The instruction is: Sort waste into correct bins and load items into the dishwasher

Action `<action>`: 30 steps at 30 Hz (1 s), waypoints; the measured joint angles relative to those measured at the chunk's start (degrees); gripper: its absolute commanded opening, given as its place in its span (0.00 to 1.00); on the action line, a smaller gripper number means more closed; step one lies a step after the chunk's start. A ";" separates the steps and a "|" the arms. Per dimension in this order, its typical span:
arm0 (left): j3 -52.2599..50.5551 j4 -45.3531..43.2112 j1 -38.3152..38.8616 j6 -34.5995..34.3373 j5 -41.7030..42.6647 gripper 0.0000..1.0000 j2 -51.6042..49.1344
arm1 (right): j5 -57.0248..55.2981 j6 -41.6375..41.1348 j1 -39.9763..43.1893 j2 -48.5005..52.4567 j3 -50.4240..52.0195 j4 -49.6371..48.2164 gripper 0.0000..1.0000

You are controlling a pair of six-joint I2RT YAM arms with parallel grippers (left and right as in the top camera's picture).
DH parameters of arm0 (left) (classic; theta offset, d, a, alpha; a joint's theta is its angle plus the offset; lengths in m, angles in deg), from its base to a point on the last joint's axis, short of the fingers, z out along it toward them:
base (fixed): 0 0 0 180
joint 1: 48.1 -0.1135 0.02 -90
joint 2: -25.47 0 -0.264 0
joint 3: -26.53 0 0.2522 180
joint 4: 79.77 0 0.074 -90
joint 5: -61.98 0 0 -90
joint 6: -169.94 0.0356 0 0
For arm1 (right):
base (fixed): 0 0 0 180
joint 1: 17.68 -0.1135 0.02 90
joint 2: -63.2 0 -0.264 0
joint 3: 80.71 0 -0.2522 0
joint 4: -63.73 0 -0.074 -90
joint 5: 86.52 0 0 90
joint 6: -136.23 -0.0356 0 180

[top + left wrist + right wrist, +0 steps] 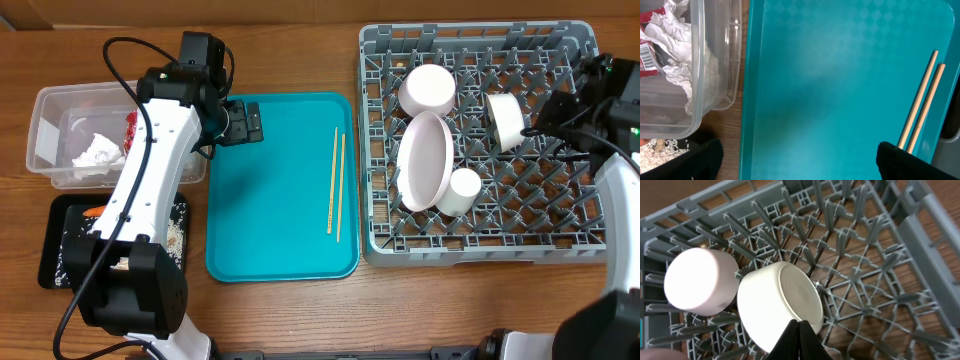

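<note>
Left pincer point(243, 122): spread wide, empty, hovering at the teal tray's point(270, 215) far corner beside the clear tub point(45, 105).
Right pincer point(800, 337): pressed together, tips near a bowl point(777, 305) in the rack point(480, 252); I am seeing no grip.
Chopsticks point(336, 183): two, lying side by side on the teal tray, rackward of the left pincer; long axis running far-to-near across the table.
Nearer arm: I am judging the left.
Racked: that bowl, second bowl point(428, 88), one plate point(423, 162), one cup point(463, 190).
Tub: tissues point(97, 152), one red wrapper point(130, 125).
Black tray point(52, 255): one carrot point(92, 211), scraps.
</note>
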 measured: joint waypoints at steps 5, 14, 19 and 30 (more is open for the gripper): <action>0.00 0.04 0.00 0.00 0.02 1.00 0.00 | 1.40 -0.48 0.00 5.81 0.00 -2.86 0.04; 0.00 0.02 0.00 0.02 0.00 1.00 0.00 | 8.41 -0.63 0.00 10.86 0.02 -3.65 0.04; 0.00 0.02 0.00 0.00 0.00 1.00 0.00 | 15.80 -0.66 0.00 10.86 0.02 -3.21 0.04; 0.00 0.02 0.00 0.00 0.02 1.00 0.00 | 18.25 -0.68 0.00 9.99 0.02 -4.22 0.04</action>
